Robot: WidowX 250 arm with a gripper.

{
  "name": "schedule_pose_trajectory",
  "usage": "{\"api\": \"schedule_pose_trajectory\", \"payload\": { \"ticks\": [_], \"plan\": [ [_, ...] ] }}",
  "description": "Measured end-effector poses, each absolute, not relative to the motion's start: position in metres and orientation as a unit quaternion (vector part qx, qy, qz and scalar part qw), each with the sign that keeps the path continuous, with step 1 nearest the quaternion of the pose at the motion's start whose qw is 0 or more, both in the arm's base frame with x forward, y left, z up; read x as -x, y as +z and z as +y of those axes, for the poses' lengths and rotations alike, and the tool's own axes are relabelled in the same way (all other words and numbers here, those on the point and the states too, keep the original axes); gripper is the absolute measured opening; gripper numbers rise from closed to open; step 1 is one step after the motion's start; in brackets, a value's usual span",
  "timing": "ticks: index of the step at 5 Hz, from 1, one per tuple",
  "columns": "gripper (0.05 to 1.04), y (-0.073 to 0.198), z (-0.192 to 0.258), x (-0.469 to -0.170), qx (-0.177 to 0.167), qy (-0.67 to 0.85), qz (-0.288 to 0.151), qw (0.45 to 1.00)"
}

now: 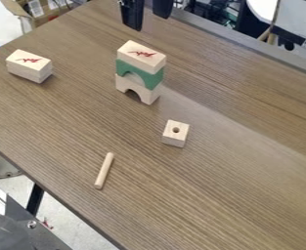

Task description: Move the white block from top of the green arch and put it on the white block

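My gripper (146,14) hangs at the top edge of the view, above the far side of the table, its two black fingers apart with nothing between them. Below it stands a stack: a white block (142,55) with a red mark lies on top of the green arch (139,73), which rests on a pale wooden arch (137,90). To the left, another white block (29,59) with a red mark lies on top of a similar block (28,72).
A small wooden block with a hole (175,134) stands right of centre. A short wooden dowel (104,171) lies nearer the front. The wooden table (240,180) ends at a slanting edge at lower left. A cardboard box (43,10) is beyond its far-left edge.
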State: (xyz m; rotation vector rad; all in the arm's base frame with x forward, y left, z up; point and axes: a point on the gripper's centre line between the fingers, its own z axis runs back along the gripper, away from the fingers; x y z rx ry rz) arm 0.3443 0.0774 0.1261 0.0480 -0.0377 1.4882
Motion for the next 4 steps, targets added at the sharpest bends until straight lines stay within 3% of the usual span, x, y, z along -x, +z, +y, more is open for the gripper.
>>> {"api": "schedule_pose_trajectory", "payload": {
  "ticks": [4],
  "plan": [
    [1.000,0.104,0.082,-0.325,-0.038,0.697,0.014,0.716]
  ]
}}
